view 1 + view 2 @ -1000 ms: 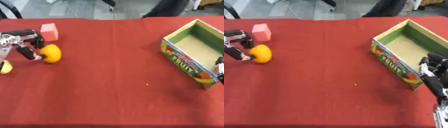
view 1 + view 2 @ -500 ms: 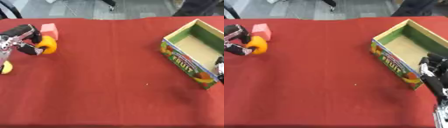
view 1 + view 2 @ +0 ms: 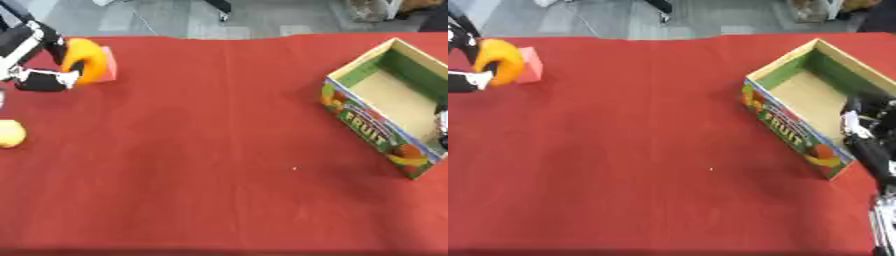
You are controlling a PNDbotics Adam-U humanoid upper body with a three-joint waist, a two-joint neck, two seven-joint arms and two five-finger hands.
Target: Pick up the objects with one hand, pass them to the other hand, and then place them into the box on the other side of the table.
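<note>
The left hand [image 3: 39, 62] has its fingers curled round an orange fruit [image 3: 85, 62] and carries it clear of the desk [image 3: 219, 150], far to the left of the fruit box [image 3: 798, 107]. That height makes sense: the fruit has to travel across to the other hand, and a lifted fruit will not drag on the red cloth. The fruit sits at the outer side of the grasp, facing the box, which leaves its free side exposed for the receiving hand to take.

Just behind the fruit, partly hidden by it, a pink block [image 3: 529, 65] rests on the desk, equally far from the box. A yellow fruit [image 3: 10, 133] lies nearer the front edge, at the far left, also well apart from the box. Both seem to be waiting their turn.

The box stands open-topped and empty at the far right, set askew, its printed side toward the middle of the desk. The right hand [image 3: 868, 135] hangs at the box's near right corner, overlapping its rim; its fingers are apart. Staying beside the box keeps its later drop short, though it must first reach toward the middle for the handover, in my judgement.
</note>
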